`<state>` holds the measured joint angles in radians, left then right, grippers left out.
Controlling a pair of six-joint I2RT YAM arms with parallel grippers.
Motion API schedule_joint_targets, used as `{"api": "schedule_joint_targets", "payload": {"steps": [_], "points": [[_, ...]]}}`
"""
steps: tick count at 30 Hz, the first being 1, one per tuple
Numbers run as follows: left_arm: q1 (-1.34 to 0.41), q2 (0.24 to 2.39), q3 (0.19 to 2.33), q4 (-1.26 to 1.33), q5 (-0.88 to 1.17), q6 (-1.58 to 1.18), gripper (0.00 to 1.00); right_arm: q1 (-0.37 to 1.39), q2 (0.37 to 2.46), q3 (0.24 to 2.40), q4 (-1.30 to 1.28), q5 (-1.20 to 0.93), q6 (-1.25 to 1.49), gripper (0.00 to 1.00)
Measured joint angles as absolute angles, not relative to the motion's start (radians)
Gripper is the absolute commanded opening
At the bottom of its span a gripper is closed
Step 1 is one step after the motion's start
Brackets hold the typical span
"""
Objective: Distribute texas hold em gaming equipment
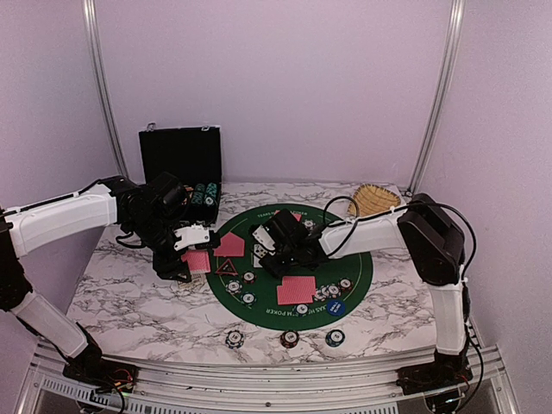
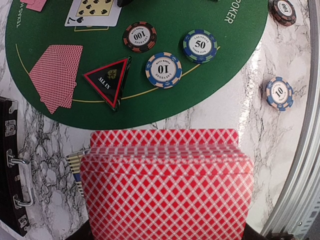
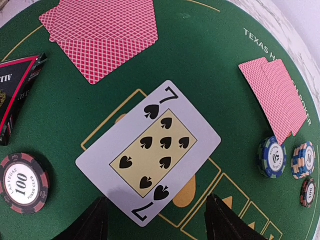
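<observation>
My left gripper (image 1: 197, 257) is shut on a deck of red-backed playing cards (image 2: 165, 185), held just off the left edge of the green mat (image 1: 362, 259); the deck hides its fingers in the left wrist view. My right gripper (image 3: 159, 215) stands open over a face-up seven of spades (image 3: 150, 150) lying flat on the mat, one dark finger (image 3: 97, 217) on each side of its near corner. Face-down card pairs (image 3: 102, 35) (image 3: 277, 97) lie on the mat. The red-black triangle marker (image 2: 110, 80) rests beside chips marked 100 (image 2: 139, 36), 10 (image 2: 163, 69) and 50 (image 2: 199, 45).
A black chip case (image 1: 181, 159) stands open at the back left, and a wicker basket (image 1: 377, 200) sits at the back right. Three chips (image 1: 290, 338) lie on the marble near the front edge. A blue button (image 1: 336, 306) sits on the mat's front right.
</observation>
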<state>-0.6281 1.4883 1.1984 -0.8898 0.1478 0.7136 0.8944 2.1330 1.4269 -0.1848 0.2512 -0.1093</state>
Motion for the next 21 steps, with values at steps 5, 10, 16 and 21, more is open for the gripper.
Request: {"api": "schedule_joint_targets", "payload": {"steps": [5, 10, 16, 21], "points": [[-0.628, 1.488, 1.201, -0.896, 0.154, 0.714, 0.08, 0.892, 2.046, 1.402, -0.203, 0.214, 0.005, 0.99], [-0.628, 1.489, 1.214, -0.901, 0.161, 0.714, 0.08, 0.877, 1.905, 1.398, -0.190, 0.128, 0.186, 0.99], [-0.628, 1.489, 1.214, -0.903, 0.167, 0.714, 0.08, 0.791, 1.779, 1.306, -0.093, -0.063, 0.423, 0.99], [-0.628, 1.489, 1.215, -0.903, 0.170, 0.714, 0.08, 0.669, 1.776, 1.216, -0.007, -0.286, 0.574, 0.99]]}}
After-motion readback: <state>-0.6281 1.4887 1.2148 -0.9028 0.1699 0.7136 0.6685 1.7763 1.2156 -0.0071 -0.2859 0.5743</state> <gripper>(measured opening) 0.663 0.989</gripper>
